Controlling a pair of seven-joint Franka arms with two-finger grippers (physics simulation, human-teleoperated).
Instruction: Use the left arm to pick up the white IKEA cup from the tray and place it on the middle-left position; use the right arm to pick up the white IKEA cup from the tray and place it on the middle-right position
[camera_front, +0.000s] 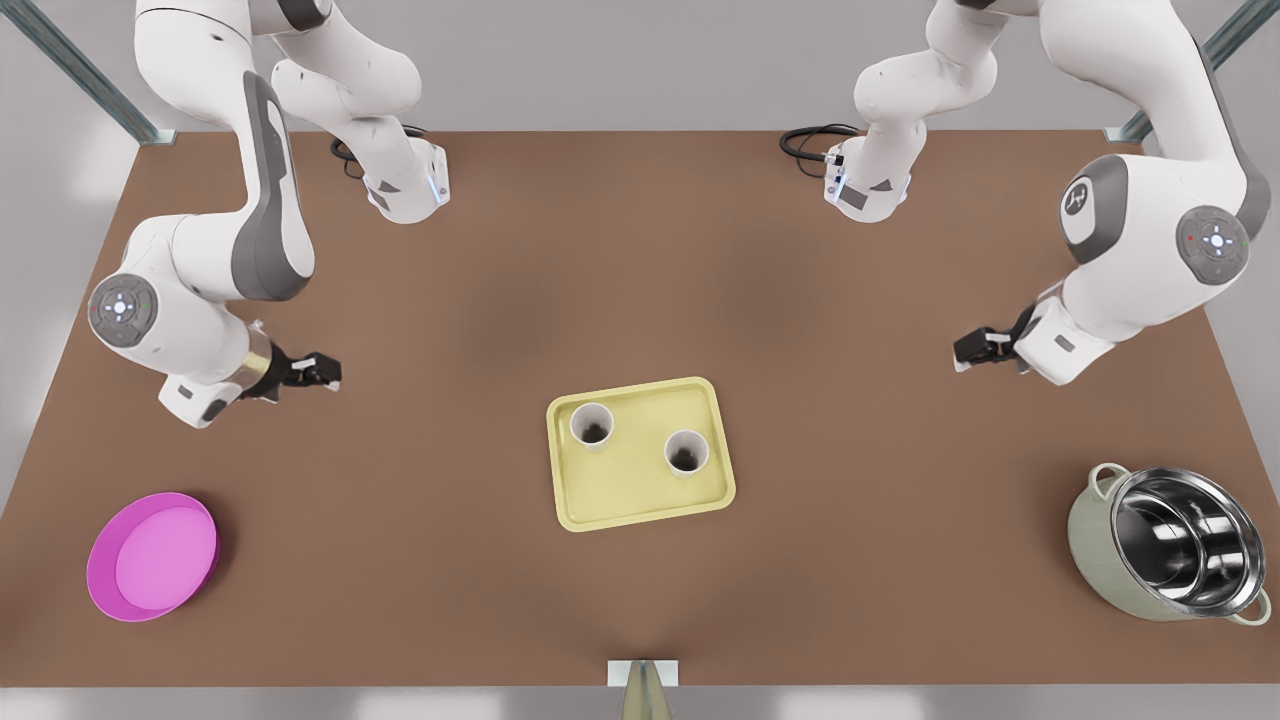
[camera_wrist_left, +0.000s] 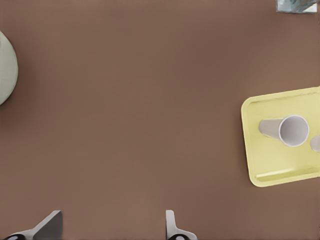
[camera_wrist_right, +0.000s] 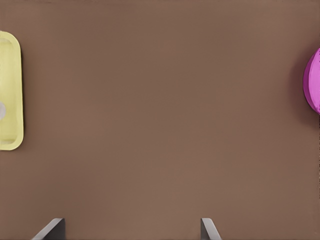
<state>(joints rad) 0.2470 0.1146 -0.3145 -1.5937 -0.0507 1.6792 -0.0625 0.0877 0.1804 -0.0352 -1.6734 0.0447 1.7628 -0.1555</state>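
Tray (camera_front: 640, 500) sits mid-counter (camera_front: 640, 250), slightly toward the near edge in the front view. Two cups stand upright on the tray, apart from each other: first cup (camera_front: 592, 425) in the far corner on the front view's left, second cup (camera_front: 687, 452) nearer the middle, toward the front view's right. Bowl (camera_front: 152, 556) lies at the near corner on the front view's left, pot (camera_front: 1165, 555) at the near corner on the front view's right, both well apart from the tray. Right tool (camera_front: 315, 372) hangs above bare counter between bowl and tray, farther back. Left tool (camera_front: 975, 350) hangs above bare counter behind the pot, well apart from the tray.
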